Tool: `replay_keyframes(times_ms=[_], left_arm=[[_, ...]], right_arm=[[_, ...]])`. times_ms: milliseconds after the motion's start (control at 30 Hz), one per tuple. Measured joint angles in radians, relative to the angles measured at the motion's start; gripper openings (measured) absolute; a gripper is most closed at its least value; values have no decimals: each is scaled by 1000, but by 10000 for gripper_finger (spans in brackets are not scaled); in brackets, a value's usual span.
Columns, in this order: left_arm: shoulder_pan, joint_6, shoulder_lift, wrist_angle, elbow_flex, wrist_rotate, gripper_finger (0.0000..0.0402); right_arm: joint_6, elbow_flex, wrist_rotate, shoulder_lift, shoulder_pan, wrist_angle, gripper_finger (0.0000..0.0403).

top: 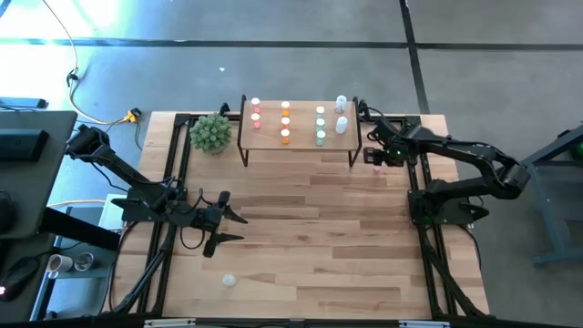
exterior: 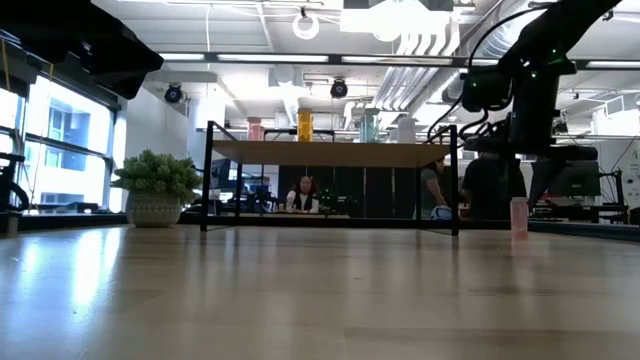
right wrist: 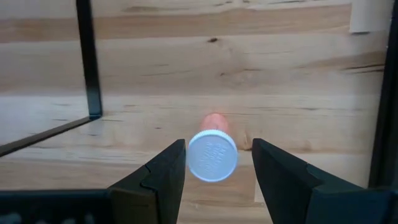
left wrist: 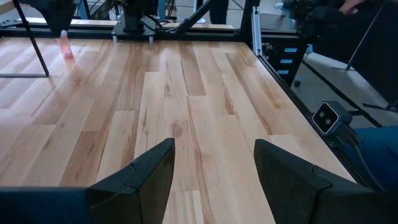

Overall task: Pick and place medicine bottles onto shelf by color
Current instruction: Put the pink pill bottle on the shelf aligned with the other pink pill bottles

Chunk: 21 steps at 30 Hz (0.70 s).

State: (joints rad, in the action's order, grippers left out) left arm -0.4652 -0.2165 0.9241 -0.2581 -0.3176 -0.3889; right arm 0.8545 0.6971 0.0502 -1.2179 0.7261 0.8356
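Right wrist view alone gives the closest look: right gripper (right wrist: 216,171) part open, fingers on either side of a pink bottle (right wrist: 213,151) with a white cap, standing upright on the table (right wrist: 186,56); cannot tell whether either finger touches it. Black shelf leg (right wrist: 87,59) just beside.

High view places that same pink bottle (top: 379,168) on the tabletop just right of the shelf (top: 301,137), under the right gripper (top: 376,157), and alone shows the shelf's load: pink bottles (top: 256,111) at the left end, then orange bottles (top: 285,121), green bottles (top: 321,127), and clear bottles (top: 342,114) at the right. Also seen from above: one white bottle (top: 229,281) lying near the front edge, well apart from everything else, and the spiky plant (top: 210,132) left of the shelf.

Low view shows the shelf edge-on, bottles reduced to a few tops above the board; pink bottle (exterior: 518,218) standing beyond the right leg.

Left wrist view shows the left gripper (left wrist: 214,180) released, fingers spread over bare planks mid-table; pink bottle (left wrist: 65,47) small in the distance.

Exact bottle count per row hard to make out from above.
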Motion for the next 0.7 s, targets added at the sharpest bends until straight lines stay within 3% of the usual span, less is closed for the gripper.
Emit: replay_keyframes(times_ms=[333,700], left_arm=[[0,2,0,0,0,-1,211],[0,0,0,0,0,-12,211]], right_arm=[[-20,-15,0,0,0,-21,174],[-21,-15,-1,0,0,-21,97]])
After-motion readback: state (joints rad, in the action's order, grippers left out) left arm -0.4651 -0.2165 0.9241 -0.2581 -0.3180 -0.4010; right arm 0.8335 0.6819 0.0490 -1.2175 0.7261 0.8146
